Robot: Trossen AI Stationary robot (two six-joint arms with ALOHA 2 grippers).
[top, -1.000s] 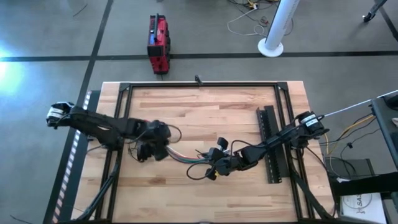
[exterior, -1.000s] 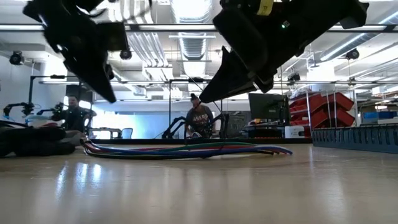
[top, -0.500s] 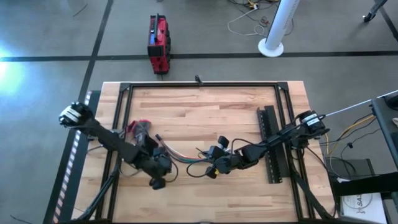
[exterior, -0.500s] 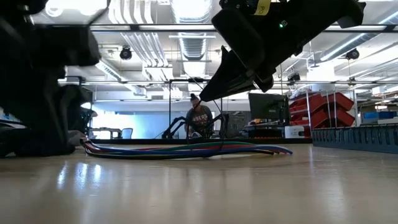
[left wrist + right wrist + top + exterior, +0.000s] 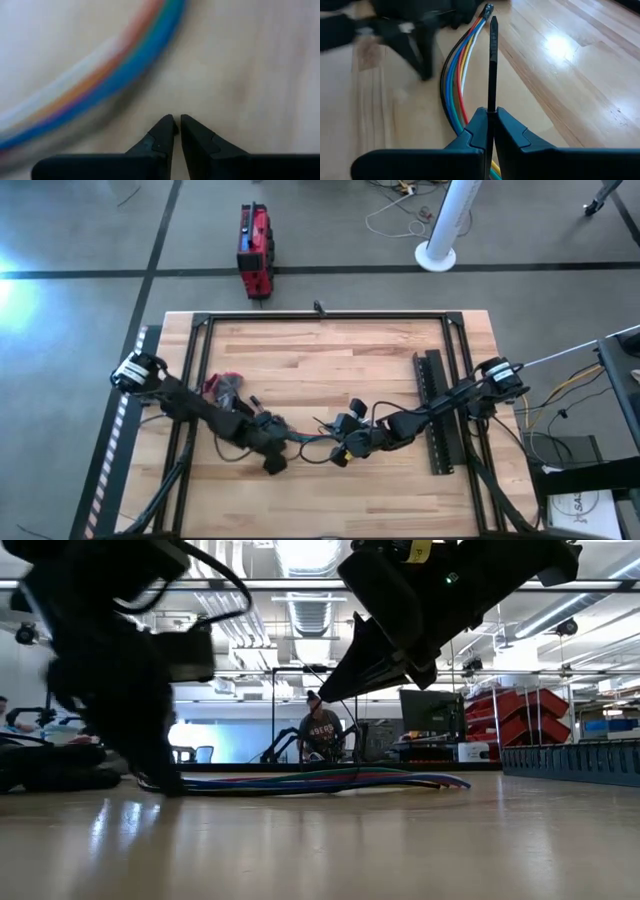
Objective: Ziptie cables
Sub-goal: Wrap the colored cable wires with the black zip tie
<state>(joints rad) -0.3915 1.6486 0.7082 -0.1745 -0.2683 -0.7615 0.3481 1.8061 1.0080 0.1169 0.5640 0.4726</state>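
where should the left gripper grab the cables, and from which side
Best guess: pinch the cables across the flat ribbon on the open curved stretch near the left gripper, coming straight down from above. The wires lie flat on the table, so only the top is free. That gripper is shut, so it must open first. The right gripper holds the ziptie beside them.

A pale wooden table in a black frame stands on a grey floor crossed by dark lines. A red case and a white post stand beyond it. Across the room, ceiling lights glow, red bins line shelves, and a person sits.
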